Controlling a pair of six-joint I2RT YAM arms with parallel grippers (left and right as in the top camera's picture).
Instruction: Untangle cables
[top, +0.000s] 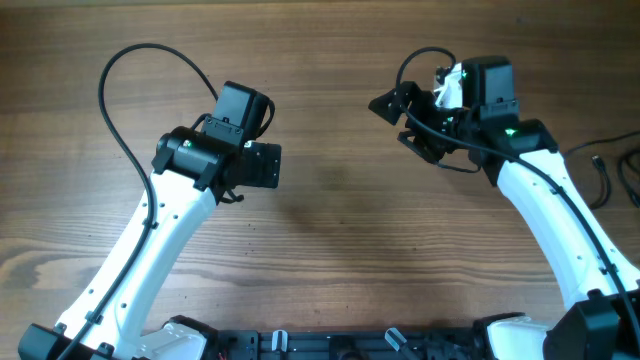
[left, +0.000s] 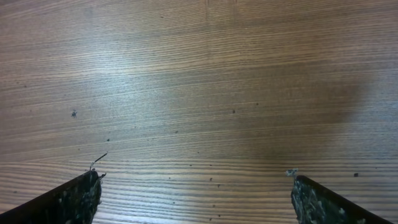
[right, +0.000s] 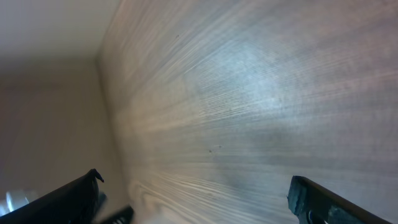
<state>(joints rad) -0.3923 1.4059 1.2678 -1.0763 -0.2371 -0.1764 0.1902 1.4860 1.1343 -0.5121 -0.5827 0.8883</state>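
The cables show only at the far right edge of the overhead view: a thin black cord (top: 603, 180) with a small plug end, and another strand (top: 632, 170) cut off by the frame. Neither wrist view shows them. My left gripper (top: 262, 166) hovers over bare wood left of centre. In the left wrist view its fingers (left: 196, 199) are spread wide with nothing between them. My right gripper (top: 400, 122) is raised at the upper right, well left of the cords. In the blurred right wrist view its fingers (right: 196, 196) are also wide apart and empty.
The wooden table (top: 340, 230) fills the left wrist view. A thick black arm cable (top: 115, 70) loops above the left arm and another (top: 415, 58) above the right wrist. The right wrist view shows the table's far edge (right: 109, 106) with a pale wall behind.
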